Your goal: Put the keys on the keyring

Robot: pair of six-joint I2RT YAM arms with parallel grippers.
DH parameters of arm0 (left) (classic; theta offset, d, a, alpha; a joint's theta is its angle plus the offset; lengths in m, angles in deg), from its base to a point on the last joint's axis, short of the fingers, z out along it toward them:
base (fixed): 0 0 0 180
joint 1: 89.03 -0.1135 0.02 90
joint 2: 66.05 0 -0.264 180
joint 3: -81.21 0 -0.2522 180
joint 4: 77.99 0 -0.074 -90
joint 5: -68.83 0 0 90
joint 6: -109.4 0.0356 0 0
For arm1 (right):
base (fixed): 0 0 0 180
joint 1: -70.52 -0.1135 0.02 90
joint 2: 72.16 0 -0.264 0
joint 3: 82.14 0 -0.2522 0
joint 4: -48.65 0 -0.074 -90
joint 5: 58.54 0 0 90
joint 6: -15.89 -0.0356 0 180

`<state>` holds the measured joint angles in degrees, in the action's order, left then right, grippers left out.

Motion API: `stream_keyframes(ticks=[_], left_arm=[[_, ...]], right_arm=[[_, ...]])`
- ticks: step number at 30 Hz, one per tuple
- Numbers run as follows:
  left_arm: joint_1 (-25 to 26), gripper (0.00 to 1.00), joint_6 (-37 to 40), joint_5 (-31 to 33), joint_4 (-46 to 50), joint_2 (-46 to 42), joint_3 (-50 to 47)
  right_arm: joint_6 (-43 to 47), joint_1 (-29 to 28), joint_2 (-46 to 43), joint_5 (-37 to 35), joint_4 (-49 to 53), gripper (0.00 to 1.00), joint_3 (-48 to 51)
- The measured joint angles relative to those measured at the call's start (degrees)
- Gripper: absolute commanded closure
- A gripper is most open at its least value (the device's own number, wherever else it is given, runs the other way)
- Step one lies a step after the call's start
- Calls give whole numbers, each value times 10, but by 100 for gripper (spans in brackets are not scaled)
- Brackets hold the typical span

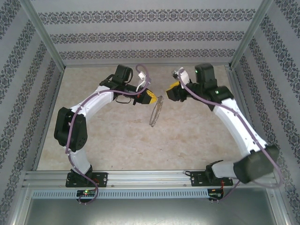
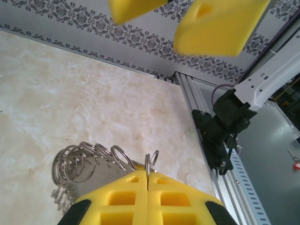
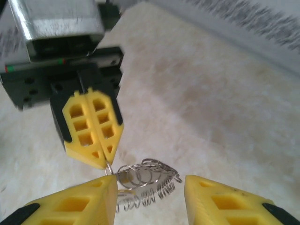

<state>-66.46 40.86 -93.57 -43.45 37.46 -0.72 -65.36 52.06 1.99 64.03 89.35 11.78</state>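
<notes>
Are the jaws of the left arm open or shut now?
Shut. In the left wrist view the two yellow jaws meet without a gap, pinching a small ring of the keyring.

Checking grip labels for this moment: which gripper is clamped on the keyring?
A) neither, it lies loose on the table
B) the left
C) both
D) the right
B: the left gripper is shut on the keyring at its rim, while the right gripper has its fingers apart and short of the keyring.
</notes>
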Motion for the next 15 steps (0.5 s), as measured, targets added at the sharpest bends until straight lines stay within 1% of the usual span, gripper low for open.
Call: stream_keyframes(ticks=[3,7,10,15], left_arm=[[1,100,-31,12,-48,-8,-21],[5,100,-64,22,-95,-24,-38],[7,100,-79,22,-115,-33,-39],[7,100,-91,22,-134,-39,-39]], right_arm=[[-71,-1,-49,-1,-126,57,115],[-136,-1,-63,16,-278,56,248],[-163,0,-62,25,-334,56,294],[-185,-1,-49,56,-417,57,296]])
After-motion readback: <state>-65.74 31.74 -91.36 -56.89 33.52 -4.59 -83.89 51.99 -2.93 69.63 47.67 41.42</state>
